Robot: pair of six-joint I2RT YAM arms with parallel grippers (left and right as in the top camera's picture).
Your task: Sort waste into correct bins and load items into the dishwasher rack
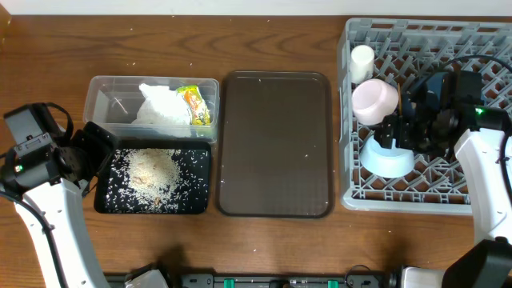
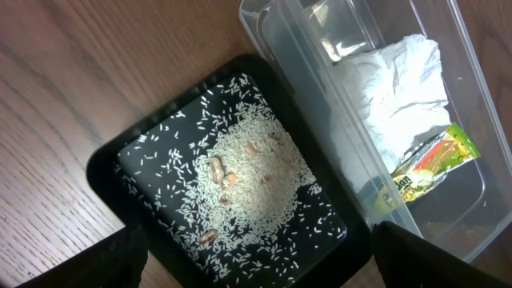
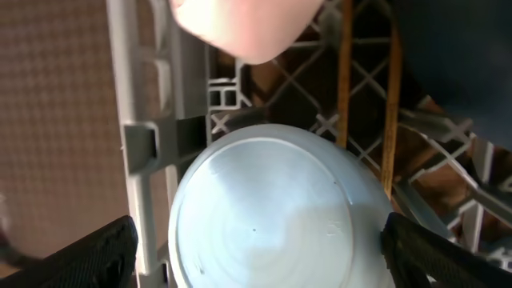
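My left gripper (image 2: 268, 260) spread, empty, above black tray (image 2: 100, 160) holding rice (image 2: 256, 176). Napkin (image 2: 396, 88), wrapper (image 2: 432, 164) in clear tub (image 2: 304, 72). My right gripper (image 3: 260, 248) spread either side of upturned light-blue bowl (image 3: 272, 208) in rack (image 3: 120, 96); white bowl (image 3: 240, 24), chopsticks (image 3: 344, 72) there too.

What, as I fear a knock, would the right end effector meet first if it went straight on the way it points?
Probably the upturned light-blue bowl in the dishwasher rack: it fills the wrist view between the fingers of the open right end effector. Depth is unclear.
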